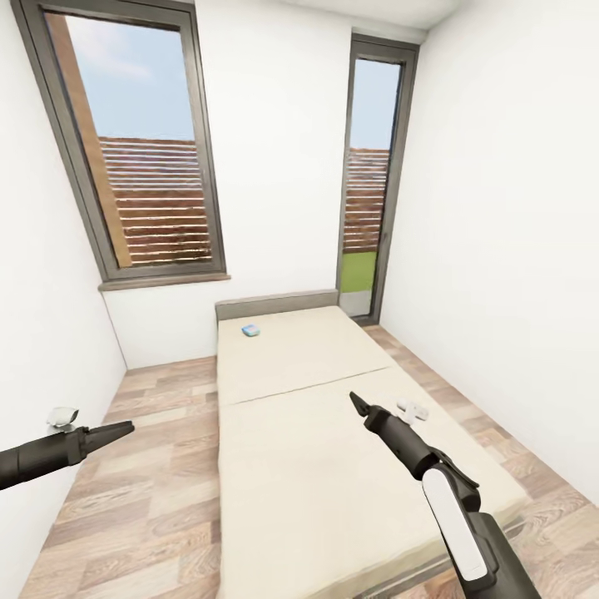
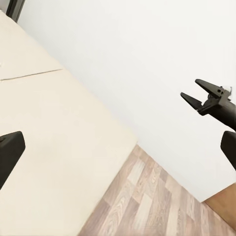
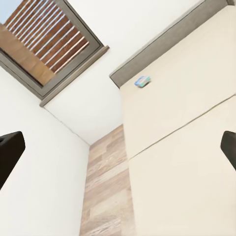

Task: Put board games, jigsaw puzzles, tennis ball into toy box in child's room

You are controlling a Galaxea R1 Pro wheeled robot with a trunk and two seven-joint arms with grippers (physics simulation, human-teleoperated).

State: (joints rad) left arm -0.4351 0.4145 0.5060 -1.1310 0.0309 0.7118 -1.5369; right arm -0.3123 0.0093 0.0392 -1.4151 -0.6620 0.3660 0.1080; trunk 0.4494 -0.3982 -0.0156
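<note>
Pretty bright, flat daylight on my feed, coming from the two windows [image 1: 141, 141] behind the bed [image 1: 333, 449]. Barely any shadows or glare, and window frames lean from wide-angle distortion.

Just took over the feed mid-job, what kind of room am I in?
Most likely a small bedroom: a long cream bed with a grey edge takes up most of the wood-plank floor, white walls close in on both sides, and two tall windows look out on a slatted fence. A small board game lies near the bed's far end.

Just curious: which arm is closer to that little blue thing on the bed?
Right. Its gripper hangs over the bed, short of the board game; the left gripper is off over the floor.
</note>
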